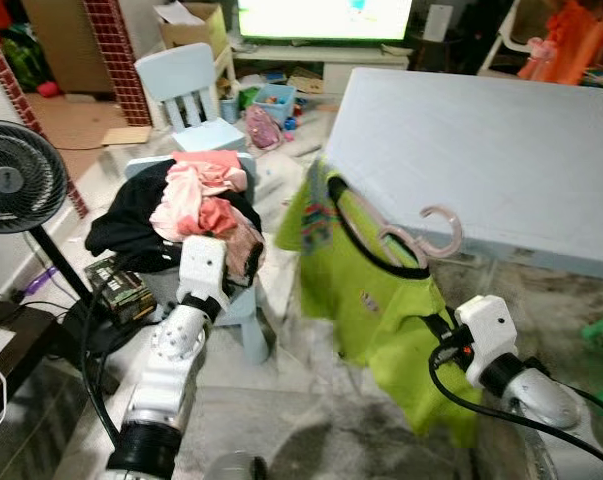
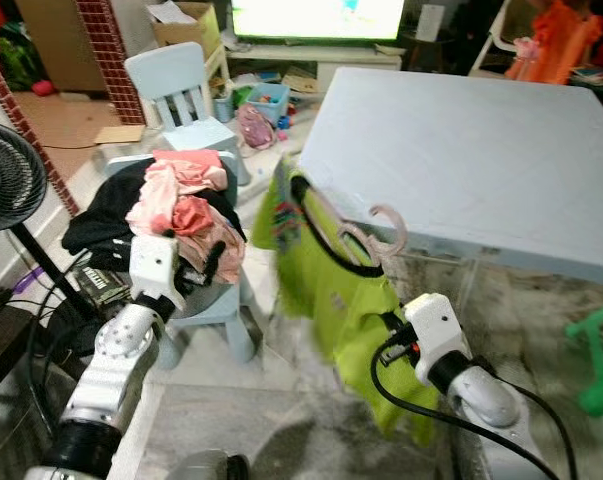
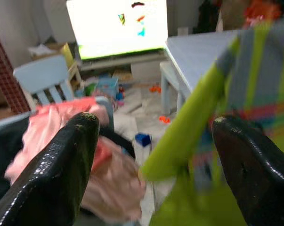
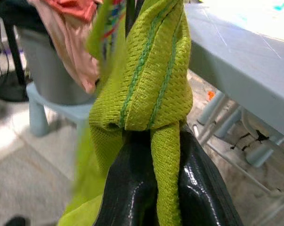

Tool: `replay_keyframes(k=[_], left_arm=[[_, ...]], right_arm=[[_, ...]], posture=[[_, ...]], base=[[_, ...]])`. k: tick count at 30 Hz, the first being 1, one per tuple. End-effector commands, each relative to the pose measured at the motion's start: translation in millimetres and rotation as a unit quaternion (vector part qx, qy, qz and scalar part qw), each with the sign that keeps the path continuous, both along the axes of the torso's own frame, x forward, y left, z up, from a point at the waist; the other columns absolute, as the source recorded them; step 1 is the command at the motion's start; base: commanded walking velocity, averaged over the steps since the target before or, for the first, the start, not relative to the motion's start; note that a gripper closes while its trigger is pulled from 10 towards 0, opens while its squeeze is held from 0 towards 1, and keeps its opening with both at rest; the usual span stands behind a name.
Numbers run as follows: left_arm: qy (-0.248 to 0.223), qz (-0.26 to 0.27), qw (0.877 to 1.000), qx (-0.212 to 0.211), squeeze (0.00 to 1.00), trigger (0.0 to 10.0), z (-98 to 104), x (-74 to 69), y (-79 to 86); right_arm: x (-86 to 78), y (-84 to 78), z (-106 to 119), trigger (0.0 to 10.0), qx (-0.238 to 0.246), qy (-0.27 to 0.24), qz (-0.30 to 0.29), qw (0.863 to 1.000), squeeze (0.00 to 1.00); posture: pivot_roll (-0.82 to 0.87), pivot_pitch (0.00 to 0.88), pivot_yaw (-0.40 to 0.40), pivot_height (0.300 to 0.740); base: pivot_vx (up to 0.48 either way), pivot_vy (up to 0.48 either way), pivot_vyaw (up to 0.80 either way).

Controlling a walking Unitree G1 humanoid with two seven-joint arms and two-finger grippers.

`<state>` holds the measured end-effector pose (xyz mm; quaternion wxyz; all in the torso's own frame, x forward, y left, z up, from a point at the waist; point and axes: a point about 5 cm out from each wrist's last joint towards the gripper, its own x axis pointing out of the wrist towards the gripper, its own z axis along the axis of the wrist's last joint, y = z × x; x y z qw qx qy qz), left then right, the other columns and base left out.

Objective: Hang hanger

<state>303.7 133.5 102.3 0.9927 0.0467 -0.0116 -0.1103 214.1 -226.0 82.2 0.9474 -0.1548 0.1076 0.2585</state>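
Lime-green shirt (image 1: 381,300) is already threaded on a pink hanger (image 1: 421,238), held up in the air beside the pale blue table (image 1: 501,150). The right gripper (image 4: 153,155) has its fingers clamped on a fold of the shirt. The left gripper (image 3: 156,165) stands wide open near the clothes pile (image 1: 196,205), holding nothing. No rail can be made out, it seems, so hanging is still to do.

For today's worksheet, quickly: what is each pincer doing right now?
Left pincer: open, holding nothing.
Right pincer: closed on the green shirt.
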Motion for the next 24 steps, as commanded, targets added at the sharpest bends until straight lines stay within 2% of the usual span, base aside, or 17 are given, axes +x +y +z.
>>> replay_keyframes(k=[1,8,11,17,19,24], left_arm=[[-0.005,0.004,1.000,0.007,0.00,10.0,2,3.5,4.0],[-0.009,0.009,1.000,0.014,0.00,10.0,5,16.2,4.8],[-0.008,0.003,1.000,0.016,0.00,10.0,5,21.5,-1.8],[-0.013,-0.001,1.000,0.014,0.00,10.0,7,27.8,-8.7],[-0.018,-0.003,1.000,0.016,0.00,10.0,8,29.9,-10.1],[-0.025,0.002,1.000,0.011,0.00,10.0,12,34.6,-8.0]], right_arm=[[0.1,3.5,6,10.0,-0.001,-0.012,0.027,1.000,0.00],[-4.7,14.2,6,10.0,0.012,0.000,0.066,0.998,0.00],[-1.5,26.6,15,10.0,0.053,-0.009,0.063,0.997,0.00],[7.4,43.0,27,10.0,0.101,-0.040,0.031,0.994,0.00],[7.4,49.8,30,10.0,0.131,-0.035,0.028,0.990,0.00],[-1.4,55.0,28,10.0,0.128,-0.016,0.046,0.991,0.00]], posture=[[-0.06,0.000,0.034,0.740],[-0.07,0.000,0.037,0.740],[-0.08,0.000,0.039,0.740],[-0.08,0.000,0.039,0.740],[-0.08,0.000,0.039,0.740],[-0.08,0.000,0.039,0.740]], base=[[0.000,0.000,0.00],[0.000,0.000,0.00],[0.000,0.000,0.00],[0.000,0.000,0.00],[0.000,0.000,0.00],[0.000,0.000,0.00]])
